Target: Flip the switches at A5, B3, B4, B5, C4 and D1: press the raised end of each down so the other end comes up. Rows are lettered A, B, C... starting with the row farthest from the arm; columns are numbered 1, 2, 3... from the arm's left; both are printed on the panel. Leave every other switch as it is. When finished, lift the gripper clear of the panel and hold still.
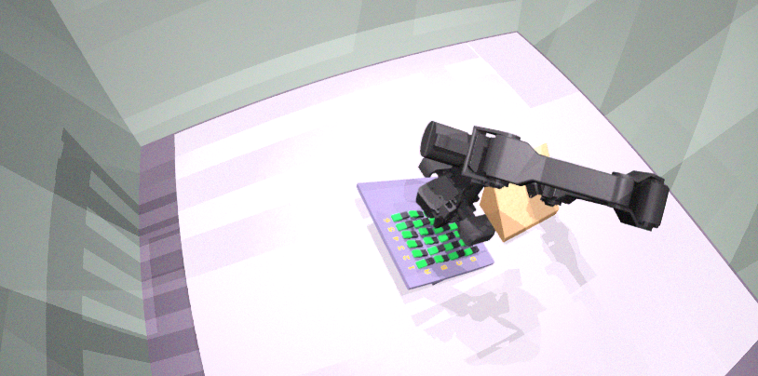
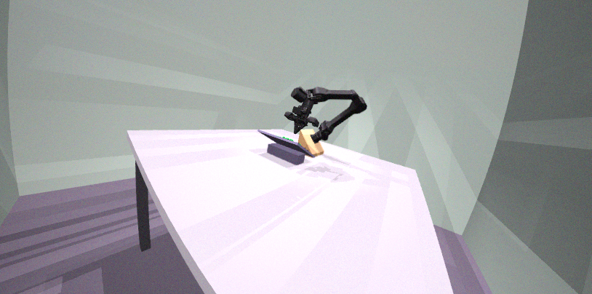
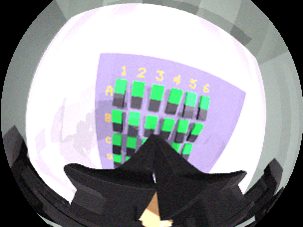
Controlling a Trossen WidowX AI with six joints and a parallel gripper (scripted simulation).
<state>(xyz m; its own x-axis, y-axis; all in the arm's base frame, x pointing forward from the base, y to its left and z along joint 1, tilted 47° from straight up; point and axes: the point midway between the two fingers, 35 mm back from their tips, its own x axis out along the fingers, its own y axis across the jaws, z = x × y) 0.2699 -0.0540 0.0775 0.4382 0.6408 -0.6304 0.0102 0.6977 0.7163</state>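
A lavender panel (image 1: 379,197) (image 2: 270,136) (image 3: 225,105) lies tilted on the table, with a grid of green-and-black rocker switches (image 1: 422,239) (image 3: 157,94). Orange row letters and column numbers are printed along its edges. My gripper (image 1: 473,235) (image 2: 296,129) (image 3: 154,137) is shut and holds nothing. It points down at the panel. In the wrist view its tip lies over row C near columns 3 and 4 and hides the switches there and most of row D. I cannot tell whether the tip touches a switch.
An orange wedge (image 1: 509,213) (image 2: 308,142) stands beside the panel under the arm. A dark block (image 2: 285,154) props the panel's near side. The white table (image 1: 291,267) (image 2: 289,217) stretches wide around them; its edges show in the top and exterior views.
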